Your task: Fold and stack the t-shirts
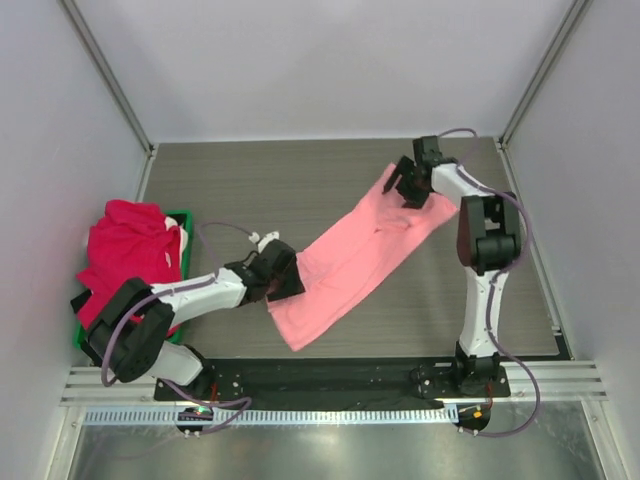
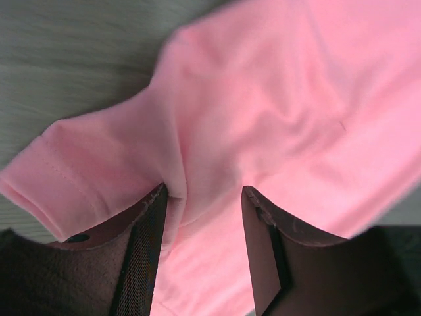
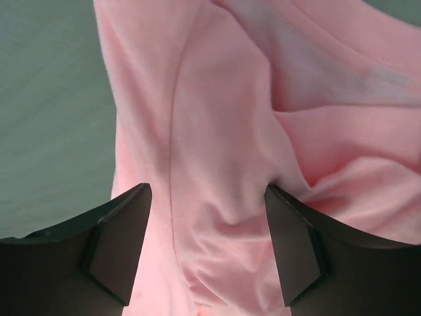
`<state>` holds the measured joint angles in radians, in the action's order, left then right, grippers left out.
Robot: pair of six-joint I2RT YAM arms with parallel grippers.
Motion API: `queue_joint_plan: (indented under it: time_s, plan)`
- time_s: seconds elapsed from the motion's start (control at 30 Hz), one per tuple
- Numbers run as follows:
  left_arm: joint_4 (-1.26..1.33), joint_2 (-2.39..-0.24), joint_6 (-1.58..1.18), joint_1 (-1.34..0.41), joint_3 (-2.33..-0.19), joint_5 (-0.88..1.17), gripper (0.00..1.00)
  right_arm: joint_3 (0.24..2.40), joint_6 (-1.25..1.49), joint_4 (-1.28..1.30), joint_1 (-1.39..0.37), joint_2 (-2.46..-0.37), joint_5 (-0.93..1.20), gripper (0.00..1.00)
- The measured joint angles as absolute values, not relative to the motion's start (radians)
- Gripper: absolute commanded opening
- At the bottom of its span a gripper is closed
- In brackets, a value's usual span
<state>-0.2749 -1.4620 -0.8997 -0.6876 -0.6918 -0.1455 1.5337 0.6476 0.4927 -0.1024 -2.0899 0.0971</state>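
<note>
On the counter (image 1: 250, 190), centre to right: the pink t-shirt (image 1: 355, 260) is laid as a long diagonal band, from far right to near centre. It is rumpled and doubled over itself, and its collar cannot be picked out from above.

Hidden or unclear:
- The far end of the band is covered by the right pincer (image 3: 207, 188). Its fingers are held wide apart, and pink cloth is seen bunched between them with a seam running down it. Whether the tips press the cloth cannot be told.
- The band's left edge is covered by the left pincer (image 2: 204, 189). Its fingers are parted and a raised fold of cloth is straddled, not pinched flat. A hemmed sleeve with stitching is seen just left of them. The upper part of that wrist view is blurred.
- The green tray (image 1: 186, 216) is mostly buried under the red t-shirts (image 1: 125, 245), with only some rim showing. How many shirts are heaped there cannot be counted.

Edges and room:
- The near end of the pink band lies close to the counter's near edge, not over it.
- The red heap is spilled over the tray's left side, toward the wall.
- Bare counter is seen far left of centre and near right, beside the right arm.
</note>
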Motion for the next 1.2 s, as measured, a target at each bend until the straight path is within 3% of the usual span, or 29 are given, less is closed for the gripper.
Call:
queue_joint_plan:
  time_s: [0.23, 0.33, 0.57, 0.7, 0.93, 1.07, 1.2]
  plan:
    - [-0.014, -1.505, -1.135, -0.936, -0.638, 0.029, 0.52, 2.328, 0.597, 0.463, -0.262, -2.609, 0.183, 0.79]
    - [0.037, -1.568, -1.18, -0.978, -0.675, 0.084, 0.52, 2.534, 0.596, 0.427, -0.313, -2.746, 0.224, 0.8]
    - [0.039, -1.595, -1.209, -0.984, -0.7, 0.125, 0.52, 2.502, 0.601, 0.297, -0.346, -2.761, 0.282, 0.81]
    - [-0.084, -1.577, -1.196, -0.994, -0.744, 0.099, 0.56, 2.459, 0.601, 0.271, -0.34, -2.738, 0.29, 0.82]
    - [-0.448, -1.377, -1.17, -1.071, -0.815, -0.052, 0.65, 2.387, 0.58, 0.376, -0.336, -2.639, 0.208, 0.98]
    - [-0.573, -1.205, -1.173, -1.079, -0.817, -0.128, 0.66, 2.376, 0.552, 0.478, -0.33, -2.535, 0.182, 1.0]
    - [-0.618, -1.061, -1.189, -1.079, -0.774, -0.176, 0.67, 2.16, 0.534, 0.524, -0.326, -2.25, 0.133, 0.98]
